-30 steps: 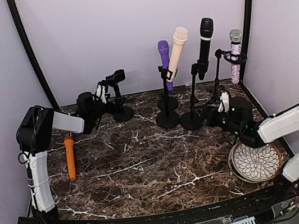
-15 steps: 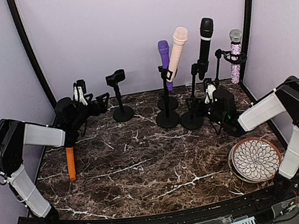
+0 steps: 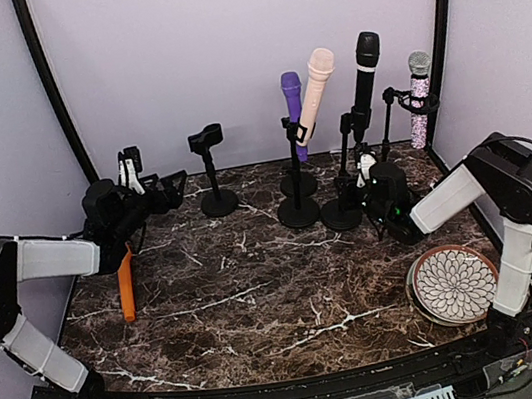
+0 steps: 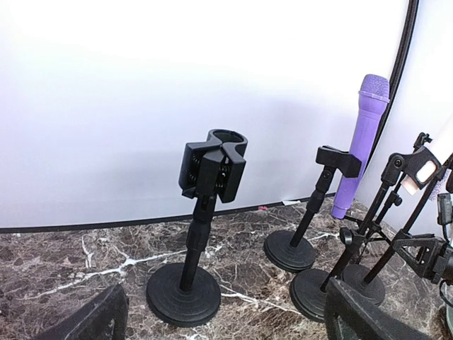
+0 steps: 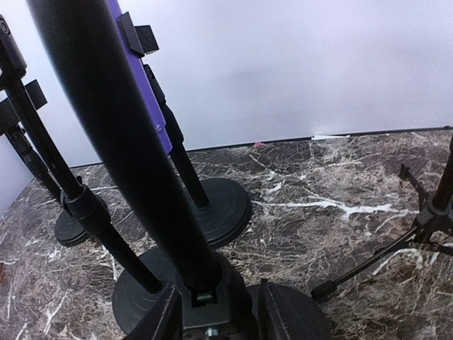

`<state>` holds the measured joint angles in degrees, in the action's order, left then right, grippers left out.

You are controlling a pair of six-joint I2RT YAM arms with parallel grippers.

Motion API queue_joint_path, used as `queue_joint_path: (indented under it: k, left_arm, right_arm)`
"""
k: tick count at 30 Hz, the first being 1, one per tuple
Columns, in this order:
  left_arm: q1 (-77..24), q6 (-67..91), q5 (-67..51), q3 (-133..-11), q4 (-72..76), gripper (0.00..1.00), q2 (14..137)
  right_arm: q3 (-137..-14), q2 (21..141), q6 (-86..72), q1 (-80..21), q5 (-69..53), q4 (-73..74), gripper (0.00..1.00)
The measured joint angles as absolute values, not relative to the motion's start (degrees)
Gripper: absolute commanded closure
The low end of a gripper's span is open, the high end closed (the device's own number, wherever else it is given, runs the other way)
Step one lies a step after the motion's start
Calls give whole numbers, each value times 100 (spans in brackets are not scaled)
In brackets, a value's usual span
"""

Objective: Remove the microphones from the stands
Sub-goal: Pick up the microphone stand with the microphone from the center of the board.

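Right now we are seeing the right gripper [image 5: 216, 315] sitting low at the bottom centre of the right wrist view. Its two fingers [image 5: 164, 315] are flanking the pole of the black microphone's stand, which is slanting up toward the upper left of that frame. The microphone is resting in the clip of its stand [image 3: 341, 214], right of centre in the overhead view, among the row of stands at the back. We are not able to tell whether the pads are pressing on the pole or standing just clear of it.

The left gripper [image 4: 237, 322] is standing wide apart and holding nothing, facing an empty stand [image 4: 185, 283] in the middle of the left wrist view.

We are judging the step in hand to be the grasp, with the lift not yet done. The next move is calling for a firm clamp on the stand's pole. After that comes a pull along the microphone's own slant, up and out of the clip, so that the stand is not tipping into the pink microphone [image 3: 292, 104] just beside it.
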<state>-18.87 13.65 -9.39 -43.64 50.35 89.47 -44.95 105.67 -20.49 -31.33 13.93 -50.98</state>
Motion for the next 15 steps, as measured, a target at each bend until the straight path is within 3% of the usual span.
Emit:
queue_joint_path:
  k: [11,15]
  left_arm:
    - [-1892,1083,-967,-4224,4633,1,8766]
    - [-1892,958,-1000,-4182,4447,1,8589]
  right_arm:
    - [-4324,10512,-1503,-3118,1308,-5376,99]
    - [-4025,10210,-1293,-3118,1219,-5312,100]
